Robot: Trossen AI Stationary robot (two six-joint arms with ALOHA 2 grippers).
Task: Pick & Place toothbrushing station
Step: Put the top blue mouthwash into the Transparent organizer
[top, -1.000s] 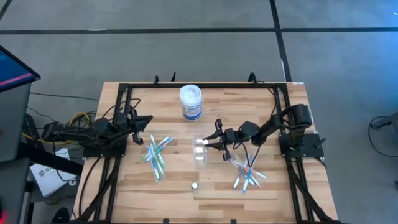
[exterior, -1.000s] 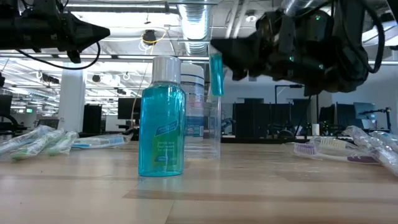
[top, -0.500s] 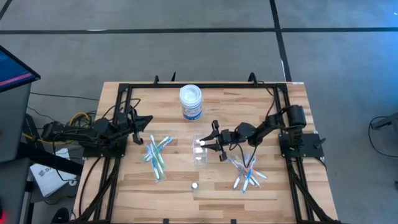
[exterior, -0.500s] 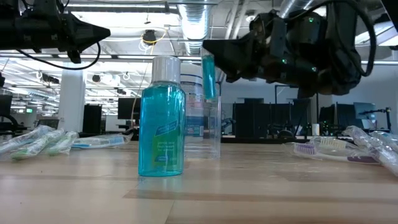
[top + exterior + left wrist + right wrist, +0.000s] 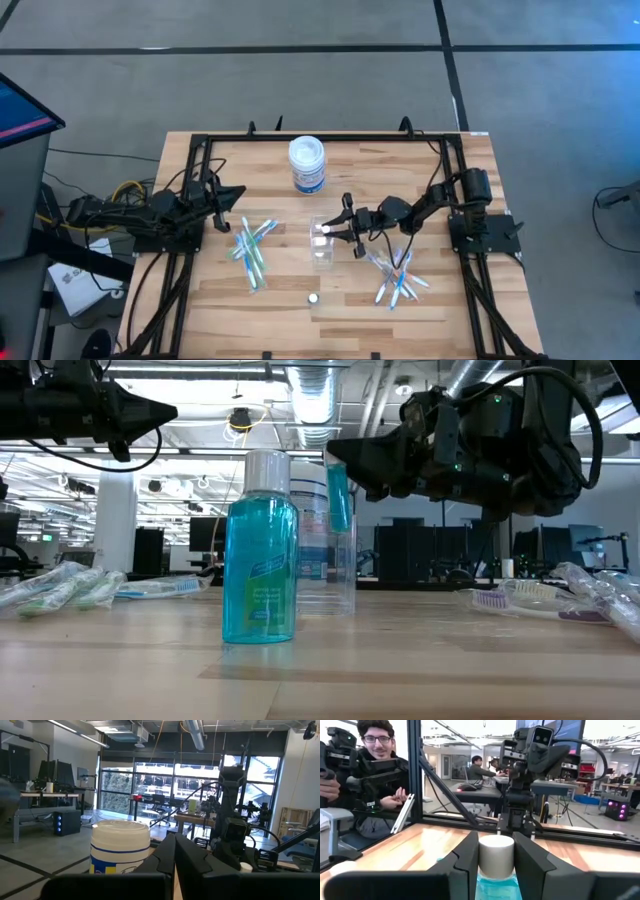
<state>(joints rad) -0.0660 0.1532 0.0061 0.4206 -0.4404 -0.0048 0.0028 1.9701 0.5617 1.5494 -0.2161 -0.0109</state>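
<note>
My right gripper (image 5: 330,229) hangs over the small clear cup (image 5: 322,250), which stands upright mid-table. It is shut on a small blue tube (image 5: 338,498) with a white cap. The tube's lower end is below the cup's rim (image 5: 330,525). Slim blue, green and white toothbrushes lie flat in two heaps, one left of the cup (image 5: 250,250) and one right of it (image 5: 397,280). My left gripper (image 5: 236,192) waits shut and raised at the table's left; its fingers (image 5: 174,857) meet. My right gripper pinches the tube's white cap (image 5: 496,855) between its two fingers (image 5: 470,857), one on each side of it. The fingers come in about level from the table's right. The blue body (image 5: 496,890) hangs upright below them, lifted clear of the table.
A larger white round jar with a blue label (image 5: 307,165) stands at the far middle. A blue white-capped bottle (image 5: 313,297) stands upright near the front edge, close before the low camera (image 5: 260,550). A black frame (image 5: 330,138) borders the table. A person sits beyond the left side.
My right gripper has eased a little down and toward the table's left, carrying the blue tube closer over the clear cup; the tube stays upright and the grip is unchanged.
</note>
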